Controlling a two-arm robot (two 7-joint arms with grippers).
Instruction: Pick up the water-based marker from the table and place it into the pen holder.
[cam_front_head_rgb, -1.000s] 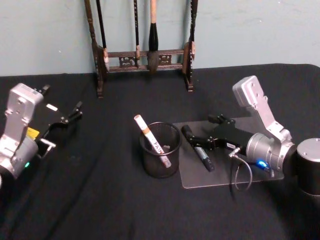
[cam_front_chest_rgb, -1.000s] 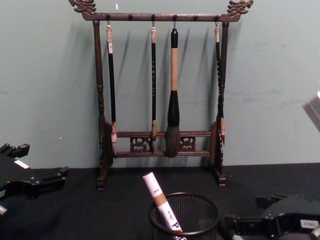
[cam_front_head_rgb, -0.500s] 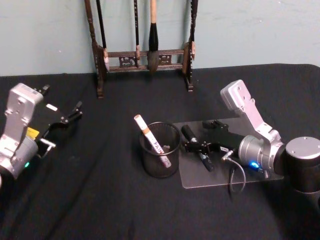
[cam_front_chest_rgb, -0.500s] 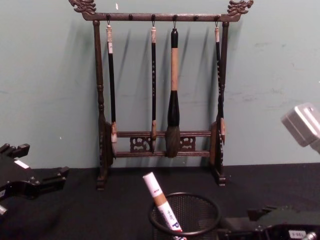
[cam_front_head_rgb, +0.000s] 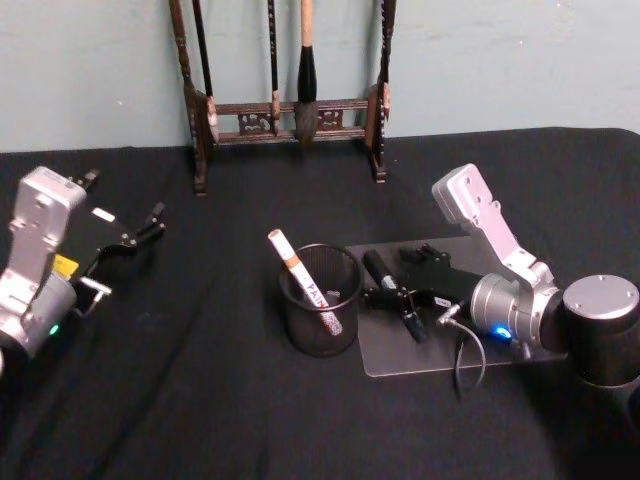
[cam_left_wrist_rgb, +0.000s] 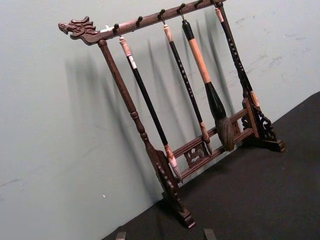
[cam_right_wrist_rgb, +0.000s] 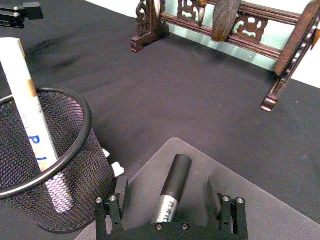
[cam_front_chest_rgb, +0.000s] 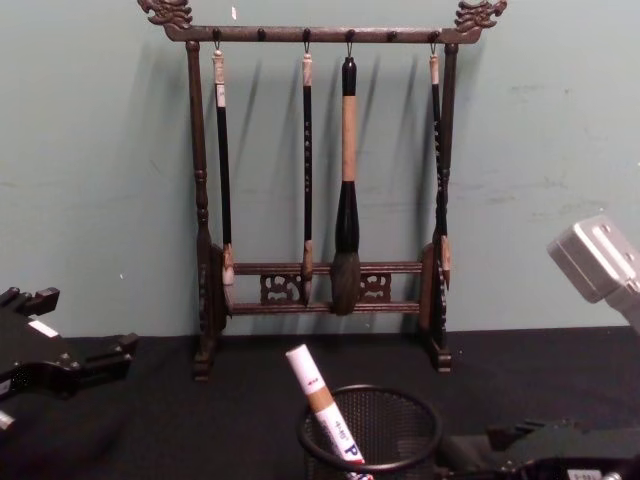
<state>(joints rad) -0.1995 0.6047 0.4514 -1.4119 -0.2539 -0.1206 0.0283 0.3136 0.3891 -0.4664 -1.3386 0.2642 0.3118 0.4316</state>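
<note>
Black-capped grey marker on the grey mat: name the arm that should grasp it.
Right. The right gripper is open and straddles the black-capped grey marker on the grey mat; the left gripper sits far off to the left.

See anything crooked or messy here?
Nothing's spilled or broken. The white marker leans in the pen holder, poking past its rim. The dark marker lies on the mat between the open fingers of the right gripper. The left gripper sits idle at the left.

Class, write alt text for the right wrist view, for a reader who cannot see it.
The right tool, open, straddles a dark marker lying on a grey mat. Beside it stands a black mesh pen holder with a white marker leaning inside; a wooden brush rack stands farther off.
</note>
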